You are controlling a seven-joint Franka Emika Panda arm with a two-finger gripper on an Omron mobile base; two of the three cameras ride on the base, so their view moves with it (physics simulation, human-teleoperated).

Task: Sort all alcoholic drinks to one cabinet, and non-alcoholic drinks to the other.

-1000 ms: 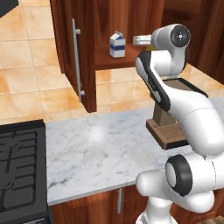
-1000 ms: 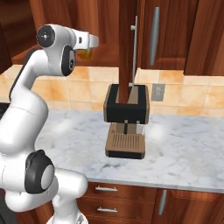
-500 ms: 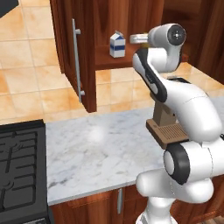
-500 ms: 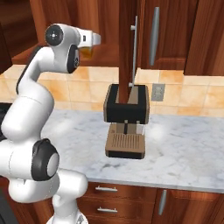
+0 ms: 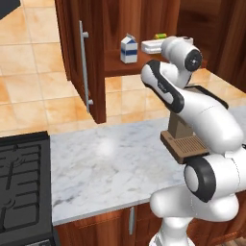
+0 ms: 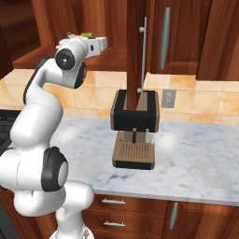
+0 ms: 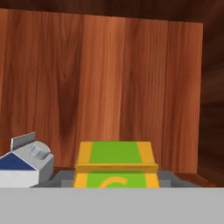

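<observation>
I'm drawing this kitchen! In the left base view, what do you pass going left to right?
Black stove → silver door handle → milk carton → robot's hand → brown coffee machine.

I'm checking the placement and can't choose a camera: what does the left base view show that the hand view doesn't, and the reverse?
Left base view: the stove, marble counter, coffee machine and the cabinet door's bar handle. Hand view: the gripper shut on the green-and-yellow box, close up, before the cabinet's back wall. Both: the milk carton, beside the green-and-yellow box.
</observation>
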